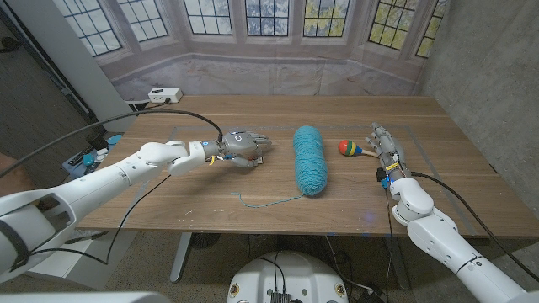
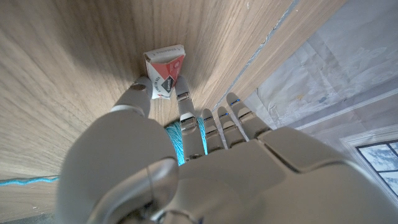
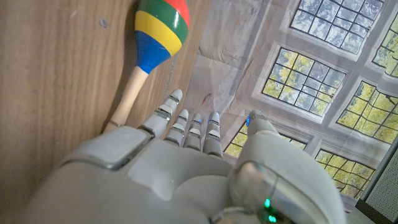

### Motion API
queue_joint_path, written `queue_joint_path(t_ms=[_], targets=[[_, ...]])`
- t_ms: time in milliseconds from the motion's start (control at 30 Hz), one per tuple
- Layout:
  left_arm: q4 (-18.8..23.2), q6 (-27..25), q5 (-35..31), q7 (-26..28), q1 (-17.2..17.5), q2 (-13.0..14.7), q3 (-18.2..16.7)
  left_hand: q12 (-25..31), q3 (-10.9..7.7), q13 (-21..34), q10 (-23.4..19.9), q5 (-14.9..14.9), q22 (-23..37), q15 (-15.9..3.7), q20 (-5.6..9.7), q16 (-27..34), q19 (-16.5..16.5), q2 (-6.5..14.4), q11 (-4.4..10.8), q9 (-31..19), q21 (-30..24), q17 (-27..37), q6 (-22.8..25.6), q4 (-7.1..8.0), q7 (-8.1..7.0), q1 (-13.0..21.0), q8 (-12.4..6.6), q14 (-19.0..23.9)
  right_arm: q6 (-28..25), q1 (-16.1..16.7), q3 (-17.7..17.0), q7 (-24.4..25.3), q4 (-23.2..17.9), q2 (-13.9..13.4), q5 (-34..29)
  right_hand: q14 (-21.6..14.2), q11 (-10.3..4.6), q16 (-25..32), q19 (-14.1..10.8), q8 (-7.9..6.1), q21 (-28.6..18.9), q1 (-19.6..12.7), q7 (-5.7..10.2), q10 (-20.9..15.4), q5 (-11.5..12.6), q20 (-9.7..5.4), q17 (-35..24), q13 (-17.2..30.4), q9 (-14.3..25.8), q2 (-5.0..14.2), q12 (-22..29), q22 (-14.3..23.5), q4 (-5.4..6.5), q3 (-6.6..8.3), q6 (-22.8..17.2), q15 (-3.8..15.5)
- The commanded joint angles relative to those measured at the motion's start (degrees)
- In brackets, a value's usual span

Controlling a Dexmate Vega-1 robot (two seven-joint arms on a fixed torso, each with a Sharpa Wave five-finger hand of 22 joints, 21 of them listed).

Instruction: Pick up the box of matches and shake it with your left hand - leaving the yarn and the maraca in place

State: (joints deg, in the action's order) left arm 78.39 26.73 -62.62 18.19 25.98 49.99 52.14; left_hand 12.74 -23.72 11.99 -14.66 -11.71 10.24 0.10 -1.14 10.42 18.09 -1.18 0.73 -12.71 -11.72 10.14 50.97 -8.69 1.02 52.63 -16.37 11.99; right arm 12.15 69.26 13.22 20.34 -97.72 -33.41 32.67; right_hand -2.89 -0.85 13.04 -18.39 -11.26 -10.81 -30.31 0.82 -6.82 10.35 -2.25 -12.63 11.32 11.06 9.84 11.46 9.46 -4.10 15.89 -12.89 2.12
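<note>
Two hands share the wooden table [image 1: 253, 189] with us. Our left hand [image 1: 240, 149] pinches the box of matches [image 2: 165, 73] between thumb and a finger, its lower edge at the tabletop; whether it is lifted clear we cannot tell. The skein of teal yarn [image 1: 309, 159] lies just beside that hand, a loose strand trailing to the left. Our right hand [image 1: 386, 145] has its fingers straight and holds nothing, close beside the striped maraca [image 3: 154, 43].

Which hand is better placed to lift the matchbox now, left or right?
Left. The left hand already has thumb and finger on the matchbox; the right hand stands beyond the yarn, beside the maraca.
</note>
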Motion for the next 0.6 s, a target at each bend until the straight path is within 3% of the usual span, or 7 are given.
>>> queue_joint_path(t_ms=[33,600], targets=[[0.48,0.30,0.41,0.22,-0.37,0.20,-0.51,0.49,-0.27,0.03,-0.59,0.17,0.21,-0.36,0.13,0.53,0.66,0.42,0.13,-0.10,-0.32,0.05,0.42,-0.16,-0.01,1.00,-0.18,0.63,-0.12,-0.34,0.21,-0.37,0.10,-0.04,0.10,-0.33,0.18,0.35,-0.63,-0.14,-0.12,0.53,-0.28,-0.54,-0.11,-3.13,-0.36,0.33,0.13,0.10,0.17,0.14,0.05,0.41,-0.49,0.89],[2.24,0.58,0.45,-0.43,-0.55,0.79,-1.73,0.54,-0.33,0.01,-0.98,0.21,0.20,-0.46,0.33,0.50,0.87,0.41,0.36,-0.16,-0.37,0.04,0.81,-0.18,-0.09,1.06,-0.11,0.91,0.31,-0.57,0.60,-0.82,0.51,0.15,0.12,-0.40,0.15,0.37,-0.65,-0.15,-0.10,0.64,-0.29,-0.52,-0.09,-3.13,-0.37,0.33,0.13,0.11,0.16,0.14,0.08,0.45,-0.52,0.89]])
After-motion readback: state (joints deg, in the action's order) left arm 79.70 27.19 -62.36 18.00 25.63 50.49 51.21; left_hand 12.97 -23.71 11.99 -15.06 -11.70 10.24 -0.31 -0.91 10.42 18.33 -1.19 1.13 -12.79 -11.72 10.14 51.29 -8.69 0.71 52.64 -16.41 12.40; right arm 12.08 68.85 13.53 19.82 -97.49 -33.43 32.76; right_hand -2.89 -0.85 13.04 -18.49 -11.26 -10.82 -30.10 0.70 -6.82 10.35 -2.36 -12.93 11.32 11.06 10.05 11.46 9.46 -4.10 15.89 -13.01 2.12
